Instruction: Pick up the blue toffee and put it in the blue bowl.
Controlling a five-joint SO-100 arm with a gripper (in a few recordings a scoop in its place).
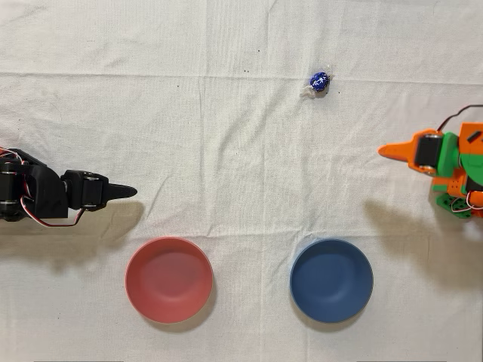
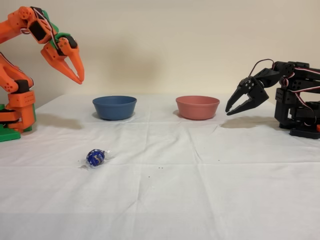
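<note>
Orange and pointed, the pincer (image 2: 79,76) hangs in the air above the table's left end in the fixed view, its two tapered plastic fingers (image 2: 64,69) angled downward with their tips together; it holds nothing. Seen from overhead, it shows only as a single orange wedge (image 1: 392,151) at the right edge, so the two fingers cannot be told apart there.

Taking the blue bowl (image 2: 114,107) as the landmark, and going from the front of the fixed view to the back: nearest the camera lies the blue toffee (image 2: 95,158), a small round ball in glossy, crinkled dark-blue foil with twisted clear wrapper ends. It rests on the cloth well in front of the blue bowl and slightly to its left, apart from everything. In the overhead view the toffee (image 1: 318,81) sits well above the bowl (image 1: 331,280), almost in line with it.

The tablecloth (image 2: 210,180) is off-white woven fabric, with ironed-in fold creases and a few dark specks near the toffee.

Farther back stands the blue bowl itself, round, matte and plain, with smooth sloping walls and nothing inside. Level with it and to its right in the fixed view stands a red-pink bowl (image 2: 197,107) of the same shape and finish. Beyond that bowl, at the far right, the black arm (image 2: 295,95) stands idle.
</note>
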